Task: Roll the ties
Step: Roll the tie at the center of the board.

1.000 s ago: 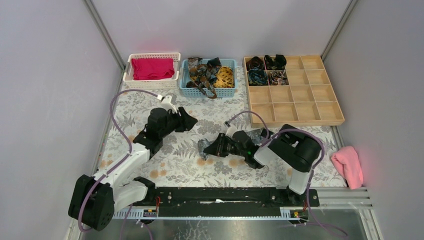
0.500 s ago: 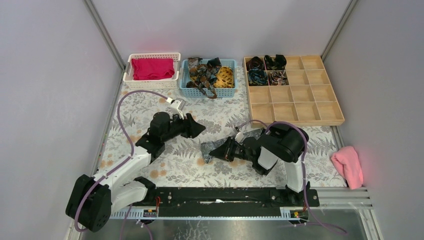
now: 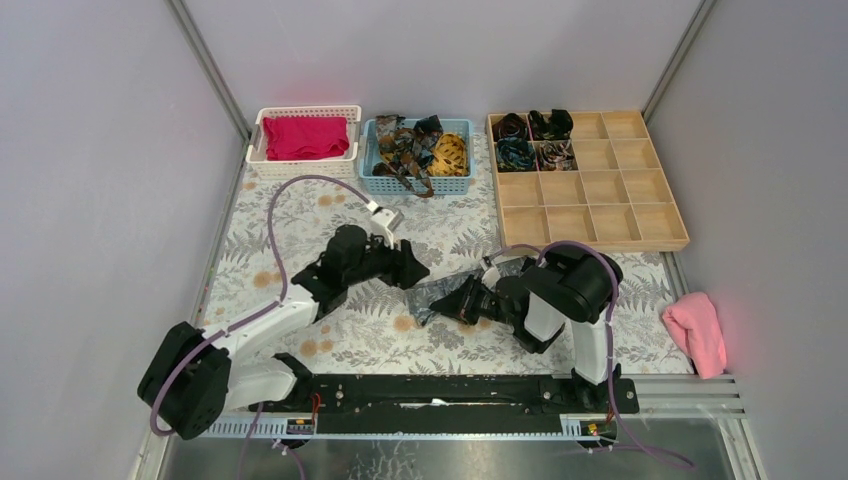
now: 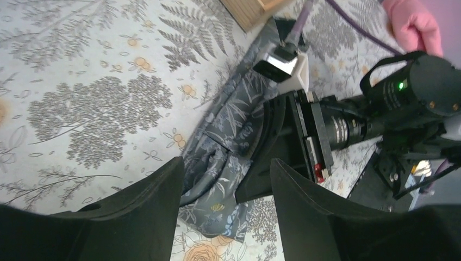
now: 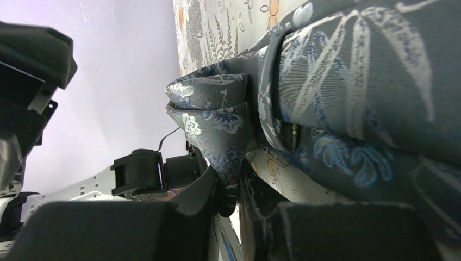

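- Top external view: a fern-print tablecloth (image 3: 300, 215) covers the work area, with the arm bases at 6 o'clock.
- Wooden tray (image 3: 590, 185) of compartments sits at 2 o'clock. Four rolled ties (image 3: 530, 140) occupy its far-left cells.
- Blue basket (image 3: 415, 187) at 12 o'clock holds the loose ties (image 3: 410, 145), one of them yellow-orange. The white basket (image 3: 300, 165) at 11 o'clock holds a magenta cloth (image 3: 305, 135).
- Pink cloth (image 3: 697, 332) lies beyond the tablecloth's edge at 4 o'clock.
- Grey tie (image 3: 440, 290), leaf-patterned, lies near the centre. It runs from its folded end toward 2 o'clock, passing beneath the right arm.
- Left gripper (image 3: 415, 275) has swung in from 10 o'clock over the last second. It now hangs over that folded end with its jaws spread wide. The fabric shows between its fingers (image 4: 141, 206); whether they touch it I cannot tell.
- Right gripper (image 3: 455, 300) is clenched on the fold, with a pinch of cloth caught between its fingers (image 5: 163, 217).
- Rolling looks barely begun. The left arm's arrival suggests a second hold to start winding.
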Controlling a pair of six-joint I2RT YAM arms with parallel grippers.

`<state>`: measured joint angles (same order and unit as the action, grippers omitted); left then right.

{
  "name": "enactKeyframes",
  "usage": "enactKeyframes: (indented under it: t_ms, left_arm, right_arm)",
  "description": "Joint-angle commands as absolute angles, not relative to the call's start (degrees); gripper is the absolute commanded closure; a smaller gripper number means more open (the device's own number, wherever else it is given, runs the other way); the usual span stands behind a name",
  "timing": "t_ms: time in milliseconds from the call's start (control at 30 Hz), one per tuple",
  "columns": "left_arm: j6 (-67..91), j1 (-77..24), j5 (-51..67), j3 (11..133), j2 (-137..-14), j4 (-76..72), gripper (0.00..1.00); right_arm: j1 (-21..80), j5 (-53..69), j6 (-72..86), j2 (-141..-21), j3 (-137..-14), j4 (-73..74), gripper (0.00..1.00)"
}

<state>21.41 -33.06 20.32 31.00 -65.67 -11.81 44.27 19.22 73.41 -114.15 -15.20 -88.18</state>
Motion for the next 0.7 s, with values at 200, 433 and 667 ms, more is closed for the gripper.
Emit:
enactKeyframes:
  t_ms: [200,433,667]
  left_arm:
    - [12.34,-43.46,8.69,36.43,-70.73,-4.13,0.28]
    - [10.41,-50.55,-1.73,42.73,-78.75,3.50,0.17]
    - [7.19,-55.70,-7.52,50.70,-88.97,12.63,0.06]
  right_arm:
    - [42.32,19.06,72.76,-114.07,-14.60,-92.68,0.85]
    - [39.52,22.83,71.63,-113.98,-15.25,-87.85,0.85]
    - [39.44,25.21,70.44,-113.55,-16.70,-85.92,0.86]
